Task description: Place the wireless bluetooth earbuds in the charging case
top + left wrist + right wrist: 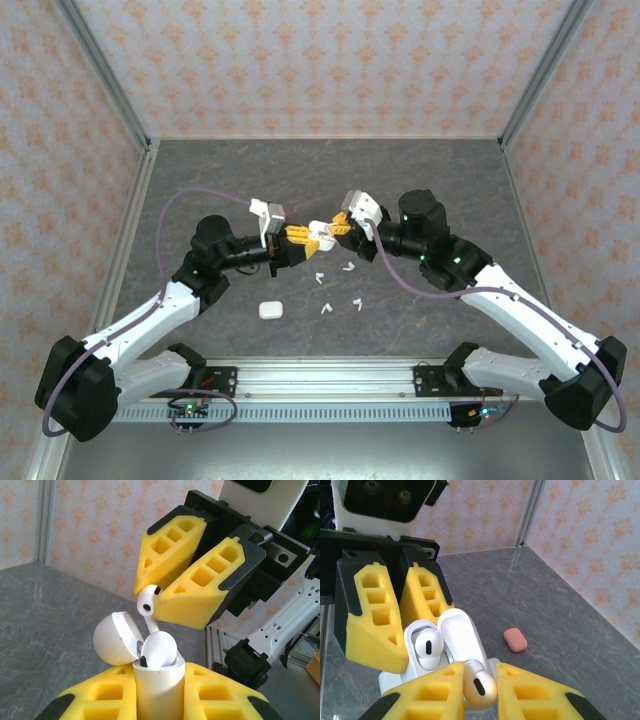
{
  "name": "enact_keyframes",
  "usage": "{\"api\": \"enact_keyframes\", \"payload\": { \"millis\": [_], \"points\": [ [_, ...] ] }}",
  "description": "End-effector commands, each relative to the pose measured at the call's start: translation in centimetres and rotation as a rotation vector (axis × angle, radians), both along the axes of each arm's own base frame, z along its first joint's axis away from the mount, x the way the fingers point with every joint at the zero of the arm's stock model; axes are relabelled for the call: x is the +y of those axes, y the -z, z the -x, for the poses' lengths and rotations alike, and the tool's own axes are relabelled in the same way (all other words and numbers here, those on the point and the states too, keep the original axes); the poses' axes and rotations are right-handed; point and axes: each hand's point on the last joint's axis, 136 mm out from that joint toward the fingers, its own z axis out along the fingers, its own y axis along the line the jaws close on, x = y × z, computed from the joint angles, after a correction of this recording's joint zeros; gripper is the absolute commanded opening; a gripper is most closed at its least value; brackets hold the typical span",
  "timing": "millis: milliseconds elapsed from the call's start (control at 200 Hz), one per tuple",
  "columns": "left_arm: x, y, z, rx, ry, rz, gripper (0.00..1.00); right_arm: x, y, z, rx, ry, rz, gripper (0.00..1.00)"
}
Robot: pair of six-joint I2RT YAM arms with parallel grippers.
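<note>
Mid-frame, top view: L gripper [298, 234] clamped on open white charging case [156, 687]; R gripper [341, 224] pinched white earbud [148, 601] at its mouth. Risk: stem off-slot could've jammed vs seated bud [159, 650], popped loose.

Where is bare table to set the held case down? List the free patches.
Free: the far half of the table, up to the back wall; also the near right, between the loose earbuds and the right arm. Crowded: near middle, earbuds beside a closed white case.
</note>
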Motion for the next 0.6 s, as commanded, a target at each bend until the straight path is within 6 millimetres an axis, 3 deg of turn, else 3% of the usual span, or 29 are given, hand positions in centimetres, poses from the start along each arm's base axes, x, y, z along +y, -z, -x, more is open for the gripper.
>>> {"api": "enact_keyframes", "payload": {
  "millis": [0, 596],
  "points": [
    [-0.1, -3.2, 0.7, -0.092, 0.022, 0.051, 0.0, 0.3, -0.3, 0.5, -0.009, -0.027, -0.023, 0.19],
    [0.0, -3.8, 0.9, -0.106, 0.021, 0.071, 0.0, 0.2, 0.3, 2.1, 0.035, -0.073, -0.06, 0.19]
  ]
}}
